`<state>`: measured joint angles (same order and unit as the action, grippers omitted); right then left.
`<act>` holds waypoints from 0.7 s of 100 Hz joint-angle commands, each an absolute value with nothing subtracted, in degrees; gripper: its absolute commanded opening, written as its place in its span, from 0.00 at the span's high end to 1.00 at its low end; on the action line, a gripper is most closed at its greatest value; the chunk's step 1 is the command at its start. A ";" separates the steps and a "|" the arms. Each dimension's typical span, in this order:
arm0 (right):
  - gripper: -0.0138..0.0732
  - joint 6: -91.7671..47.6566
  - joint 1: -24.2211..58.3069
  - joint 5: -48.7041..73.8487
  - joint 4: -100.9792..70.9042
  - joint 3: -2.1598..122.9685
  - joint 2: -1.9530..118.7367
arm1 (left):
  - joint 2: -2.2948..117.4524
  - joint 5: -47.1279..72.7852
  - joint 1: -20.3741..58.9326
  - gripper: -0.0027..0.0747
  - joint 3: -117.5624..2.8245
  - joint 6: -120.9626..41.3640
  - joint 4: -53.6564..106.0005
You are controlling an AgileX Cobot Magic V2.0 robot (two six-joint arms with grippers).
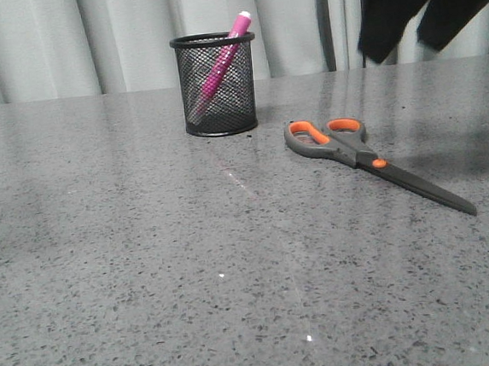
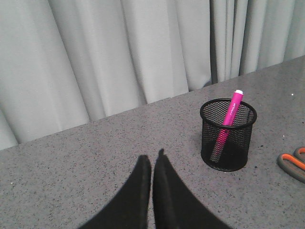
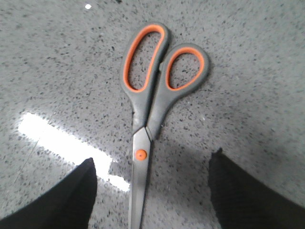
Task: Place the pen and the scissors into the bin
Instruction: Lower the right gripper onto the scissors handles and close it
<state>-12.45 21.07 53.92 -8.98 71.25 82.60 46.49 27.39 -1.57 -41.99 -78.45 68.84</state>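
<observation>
Your grey speckled table (image 1: 151,285) spans the front view, with pale curtains (image 1: 129,39) hanging behind its far edge. Your right gripper (image 3: 150,191) hangs above the table with its jaws spread wide, one black finger (image 3: 71,195) on either side of the scissor blades but not touching them. Your left gripper (image 2: 152,191) has its jaws pressed together, holding nothing, and stands apart from the bin. The scissors (image 1: 371,159) lie flat and closed on the table, to the right of the bin and near it, with the orange-lined handles towards the bin and the blades pointing away to the right. The bin (image 1: 216,84) stands upright near the table's far edge. The pen (image 1: 217,70) leans inside the bin, its upper end resting on the rim and rising above it.
</observation>
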 commanded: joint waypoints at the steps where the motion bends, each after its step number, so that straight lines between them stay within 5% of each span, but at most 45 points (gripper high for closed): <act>1: 0.33 -10.49 22.20 53.35 -6.87 74.62 84.81 | 46.00 25.83 -1.69 0.99 -43.57 -77.82 71.47; 70: 0.33 -9.77 24.17 48.01 -3.72 75.94 95.21 | 46.00 25.83 -1.69 0.99 -43.57 -77.82 71.78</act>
<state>-9.77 24.19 50.15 -4.33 74.08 96.97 46.49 27.29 -1.57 -41.99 -78.45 69.27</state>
